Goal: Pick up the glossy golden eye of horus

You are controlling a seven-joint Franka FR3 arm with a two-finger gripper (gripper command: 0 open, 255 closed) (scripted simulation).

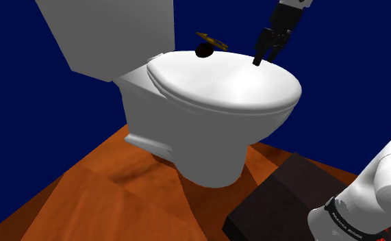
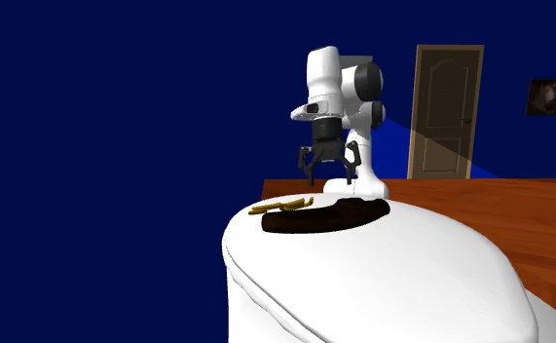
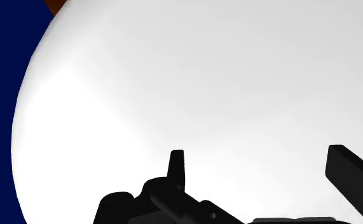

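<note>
Nothing's been grabbed yet: the all-black gripper [image 1: 266, 58] is spread open and empty over the closed white toilet lid [image 1: 235, 85], while the flat glossy golden eye of horus [image 1: 212, 41] is seen lying untouched at the lid's tank end.

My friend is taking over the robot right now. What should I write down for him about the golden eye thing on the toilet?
Gripper: the all-black two-finger gripper hovers over the white toilet lid, jaws open, holding nothing.
Thing: the glossy golden eye of Horus lies on the lid's end near the white tank, apart from the gripper.
Done: nothing picked up yet.
Left: move over the eye, lower, close on it, lift.
</note>
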